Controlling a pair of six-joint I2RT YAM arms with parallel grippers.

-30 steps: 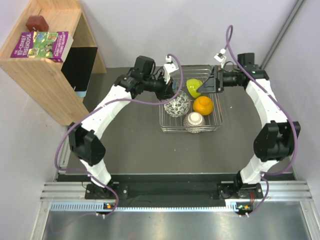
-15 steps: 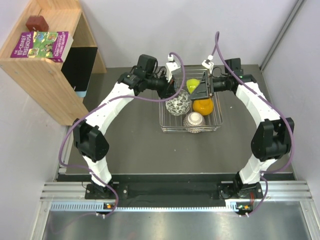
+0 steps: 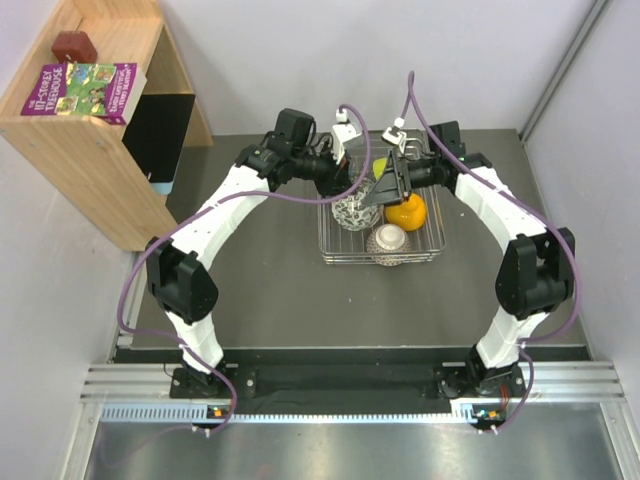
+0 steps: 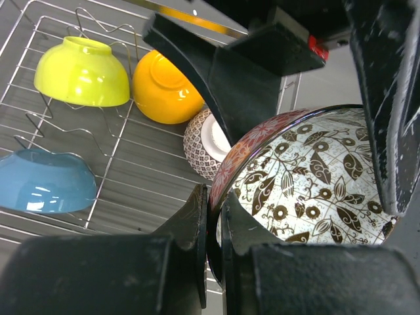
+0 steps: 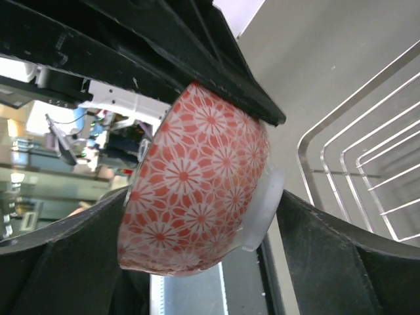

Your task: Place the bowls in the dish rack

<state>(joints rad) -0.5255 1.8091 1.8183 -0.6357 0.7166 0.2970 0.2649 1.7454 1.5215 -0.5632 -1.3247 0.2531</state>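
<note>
Left jaws are clamped on the rim of the red bowl (image 5: 197, 190), right jaws spread astride it: a handover is judged in hand, and right closure is needed before placement in the rack (image 4: 151, 177).

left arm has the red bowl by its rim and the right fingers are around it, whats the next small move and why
Probably close the right gripper onto the red bowl. Its jaws straddle the bowl's body but do not look clamped yet, while the left gripper pinches the rim over the dish rack. The left should let go only once the right has it.
</note>
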